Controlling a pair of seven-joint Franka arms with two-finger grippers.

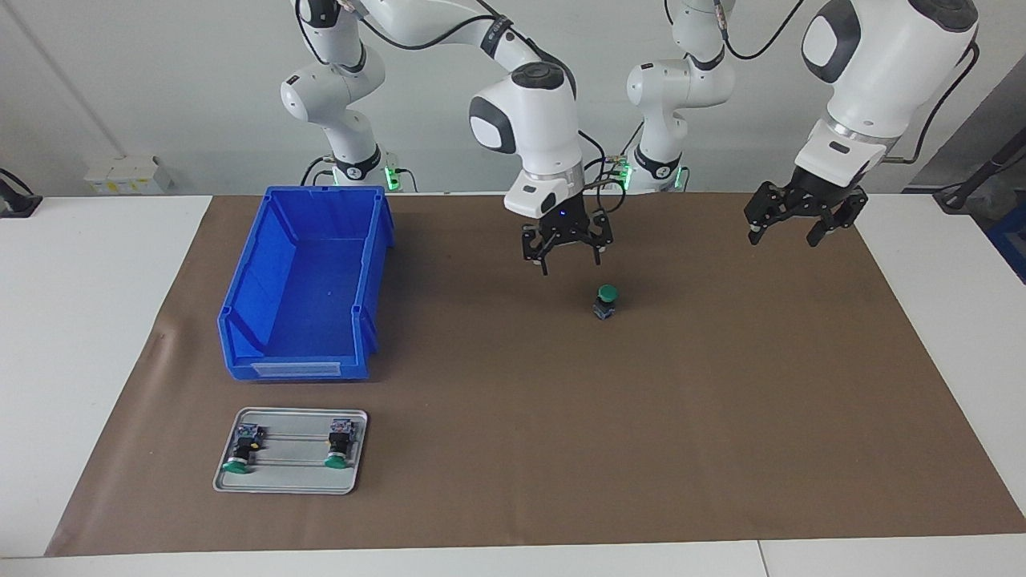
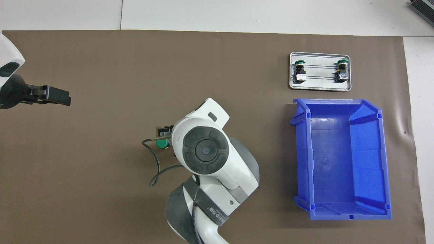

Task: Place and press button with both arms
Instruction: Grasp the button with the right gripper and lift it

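A green-capped button (image 1: 606, 301) stands upright on the brown mat (image 1: 721, 417), cap up. In the overhead view the button (image 2: 162, 144) is partly covered by the right arm's hand. My right gripper (image 1: 569, 258) hangs open and empty well above the mat, higher than the button and not touching it. My left gripper (image 1: 789, 232) is open and empty, raised over the mat toward the left arm's end of the table; it also shows in the overhead view (image 2: 57, 96). Two more like buttons (image 1: 240, 450) (image 1: 337, 443) lie on their sides on a grey tray (image 1: 290, 482).
A blue open bin (image 1: 304, 370), empty, stands toward the right arm's end, nearer to the robots than the tray. In the overhead view the bin (image 2: 339, 214) and the tray (image 2: 320, 87) show too. White tabletop borders the mat.
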